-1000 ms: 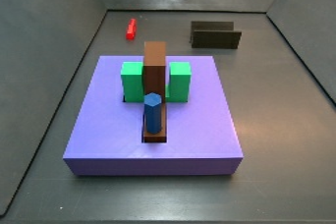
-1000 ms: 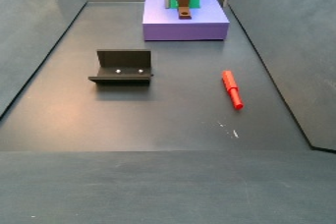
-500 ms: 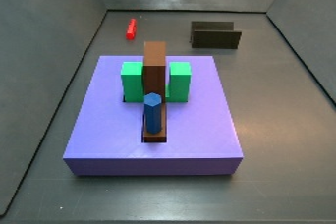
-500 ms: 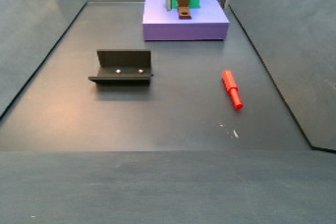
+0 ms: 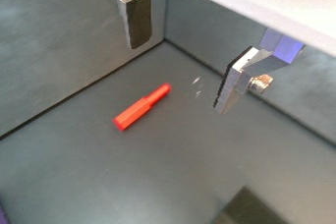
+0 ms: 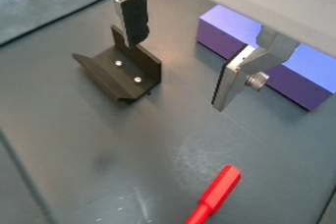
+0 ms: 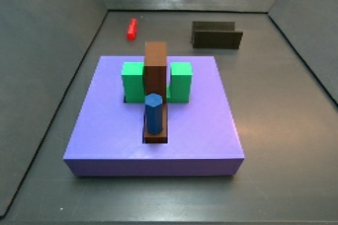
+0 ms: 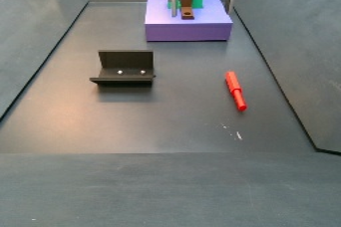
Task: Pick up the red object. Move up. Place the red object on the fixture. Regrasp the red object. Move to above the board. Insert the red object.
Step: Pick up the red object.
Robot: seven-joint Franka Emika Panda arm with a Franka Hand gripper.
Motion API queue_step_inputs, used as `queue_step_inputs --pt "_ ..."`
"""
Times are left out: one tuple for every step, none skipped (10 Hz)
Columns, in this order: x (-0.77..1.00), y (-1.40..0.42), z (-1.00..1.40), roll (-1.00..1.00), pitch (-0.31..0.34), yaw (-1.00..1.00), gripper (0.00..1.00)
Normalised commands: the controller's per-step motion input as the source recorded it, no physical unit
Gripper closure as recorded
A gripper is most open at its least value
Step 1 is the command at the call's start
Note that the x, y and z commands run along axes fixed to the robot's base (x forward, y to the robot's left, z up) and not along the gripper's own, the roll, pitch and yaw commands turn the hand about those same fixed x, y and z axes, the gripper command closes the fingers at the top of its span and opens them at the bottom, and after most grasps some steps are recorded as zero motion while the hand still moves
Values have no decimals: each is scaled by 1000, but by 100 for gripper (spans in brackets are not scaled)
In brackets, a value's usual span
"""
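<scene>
Pincer (image 5: 184, 56) spread wide and empty above the table, I risk nudging the slim bright-red peg (image 5: 141, 107), lying well apart from the dark box-like fixture (image 6: 121, 74), if I descend misaligned.

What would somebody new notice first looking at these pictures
Probably the red object, a bright peg lying alone on the dark floor, apart from the fixture. Next, the board, a purple slab carrying green blocks, a tall brown block and a blue peg. The gripper hangs open above the floor, holding nothing.
</scene>
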Motion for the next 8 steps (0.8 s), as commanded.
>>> queue_step_inputs --pt "-357 -151 -814 -37 -74 0 0" --pt "-511 0 -789 -100 -59 0 0" --pt "-483 91 -809 -96 -60 0 0" --pt "-591 103 -777 -106 -70 -60 0" --pt "-431 0 -760 -76 -117 -83 0" --pt "-180 -77 -880 59 -186 -240 0" --pt "-186 -9 -903 56 -180 -171 0" --pt "-174 -29 -900 44 -189 -123 0"
